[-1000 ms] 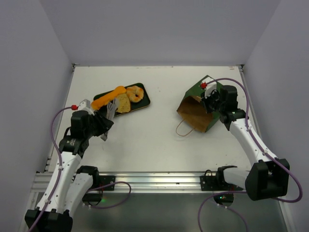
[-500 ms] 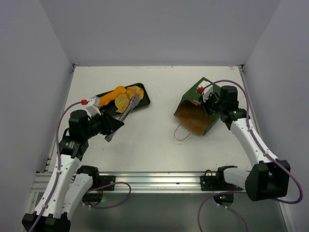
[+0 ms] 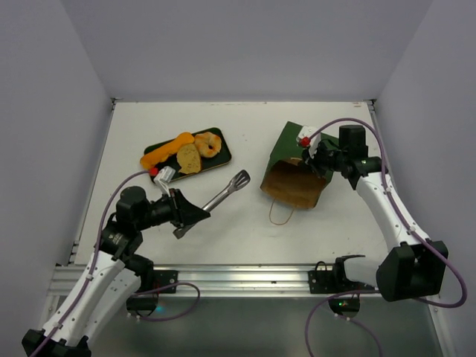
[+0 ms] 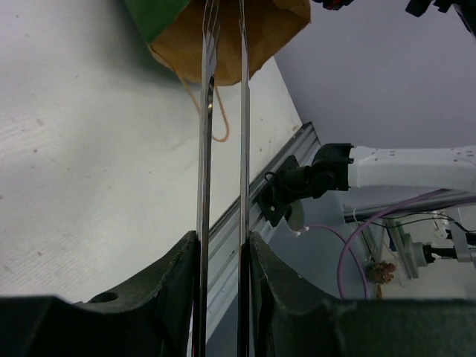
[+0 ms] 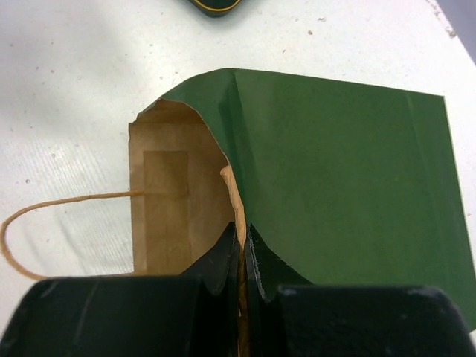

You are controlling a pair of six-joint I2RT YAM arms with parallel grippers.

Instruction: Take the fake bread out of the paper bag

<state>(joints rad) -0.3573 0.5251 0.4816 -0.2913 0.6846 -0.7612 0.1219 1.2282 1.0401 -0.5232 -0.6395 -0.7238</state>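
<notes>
I see the paper bag (image 3: pixel 291 175) dark green outside, kraft brown inside; orange loaf (image 3: pixel 166 151), tan slice (image 3: pixel 189 158), golden roll (image 3: pixel 208 144); dark green tray (image 3: pixel 224 157); silver tongs (image 3: pixel 223 196); white desk (image 3: pixel 245 230).

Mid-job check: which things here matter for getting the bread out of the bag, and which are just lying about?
In the job: paper bag, pinched at its rim by the right gripper; tongs in the left gripper; fake bread on the dark green tray.
Just there: purple cables; metal rail along the near edge.
</notes>
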